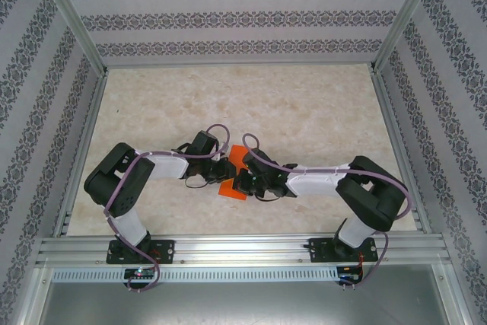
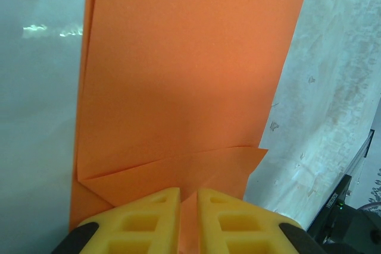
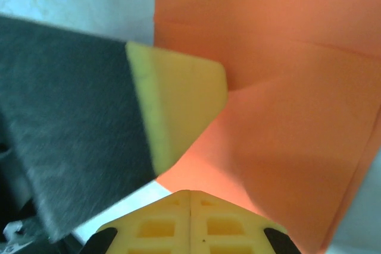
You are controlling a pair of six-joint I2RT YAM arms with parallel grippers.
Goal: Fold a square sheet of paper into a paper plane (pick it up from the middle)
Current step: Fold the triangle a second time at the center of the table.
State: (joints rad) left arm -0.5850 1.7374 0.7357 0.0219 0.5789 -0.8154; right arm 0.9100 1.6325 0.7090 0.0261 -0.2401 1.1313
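The square sheet of paper (image 1: 229, 188) is bright orange and lies folded on the table between both grippers. In the left wrist view the sheet (image 2: 190, 75) is a long folded band with a slanted flap across its near end. My left gripper (image 2: 189, 197) is slightly open at a raised fold of it, orange showing in the thin gap between the yellow fingers. In the right wrist view my right gripper (image 3: 190, 193) is shut, its tips meeting at the paper's (image 3: 286, 117) near edge, with the left gripper's yellow finger (image 3: 178, 99) just beyond. No finished paper plane is in view.
The pale marbled table (image 1: 304, 112) is bordered by patterned walls and aluminium posts. A metal rail (image 1: 243, 249) carrying both arm bases runs along the near edge. From above, the left gripper (image 1: 226, 165) and right gripper (image 1: 242, 182) crowd together over the paper.
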